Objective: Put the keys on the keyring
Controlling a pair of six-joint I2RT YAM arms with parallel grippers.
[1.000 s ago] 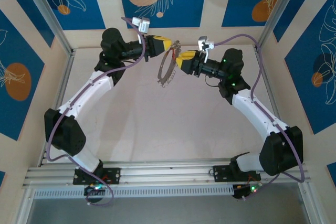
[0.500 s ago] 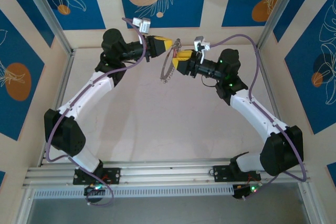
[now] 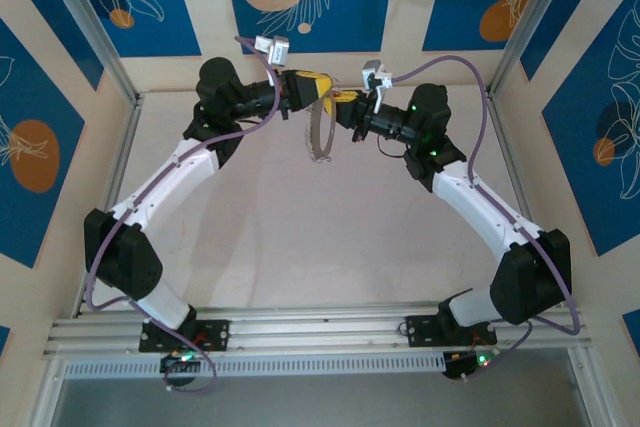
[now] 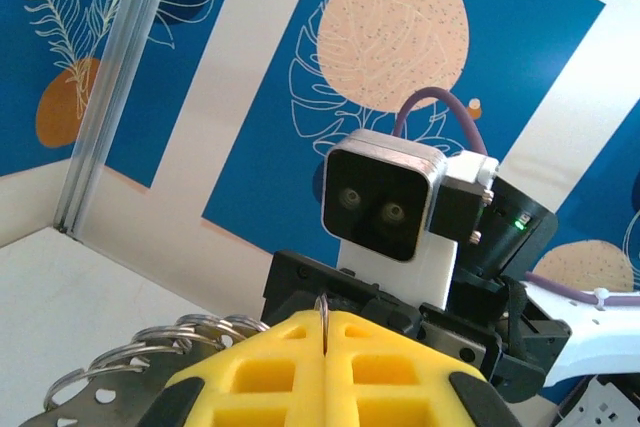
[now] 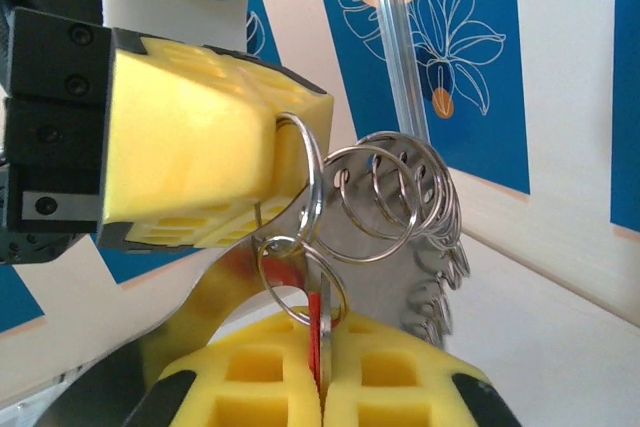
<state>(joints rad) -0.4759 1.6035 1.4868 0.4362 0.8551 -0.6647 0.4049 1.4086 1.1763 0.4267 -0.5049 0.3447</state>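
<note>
On the left, we see the left arm [image 3: 170, 172] reach to the far middle of the tabletop [image 3: 300, 247], its left jaws pressed fully together on the keyring [image 3: 320, 134]: in the left wrist view one of its wire coils [image 4: 322, 305] stands pinched in the seam between the yellow pads [image 4: 270, 382]. The keyring is held up between the two arms as a silvery loop whose long axis runs from the jaws down toward us in the top view; up close it is a perforated metal band strung with wire coils, its lower part cut off by the frame edge. Just right of it, the key [image 5: 314, 327] shows as a narrow red sliver standing on edge, its long axis along the seam of the right jaws and pointing away from them into one of the wire coils; its blade we cannot make out. The right jaws are closed tight on the key, and in the top view the spot where the jaws meet is too small to read
</note>
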